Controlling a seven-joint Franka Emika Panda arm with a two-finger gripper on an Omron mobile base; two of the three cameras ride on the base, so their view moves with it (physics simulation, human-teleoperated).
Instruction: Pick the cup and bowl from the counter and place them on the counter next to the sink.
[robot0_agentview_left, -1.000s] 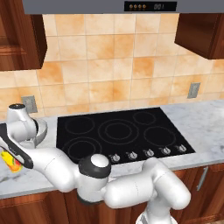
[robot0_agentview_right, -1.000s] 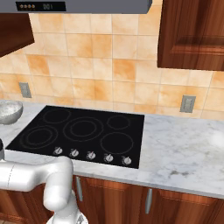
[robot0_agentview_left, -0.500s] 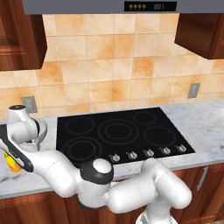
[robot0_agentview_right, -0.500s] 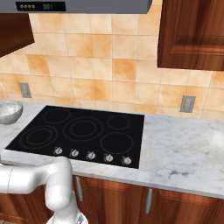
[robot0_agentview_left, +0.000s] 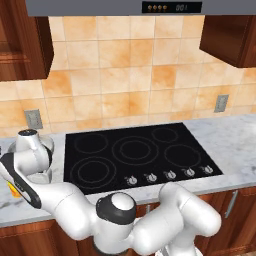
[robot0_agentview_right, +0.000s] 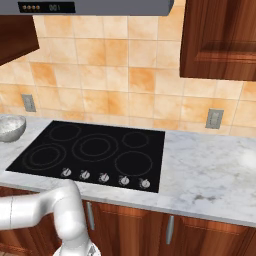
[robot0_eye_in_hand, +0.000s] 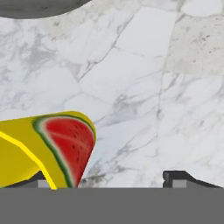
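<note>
Jaws wide — cup (robot0_eye_in_hand: 48, 148) between, off-centre

Arm (robot0_agentview_left: 70, 210) lower, nearer cup (robot0_agentview_left: 14, 189).

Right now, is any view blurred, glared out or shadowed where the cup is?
Hand view: the cup is close and a bit soft, cut off at the left edge, with no shadow on the counter beside it; no glare. Left base view: the arm hides most of the cup. Right base view: even light, bowl clear.
</note>
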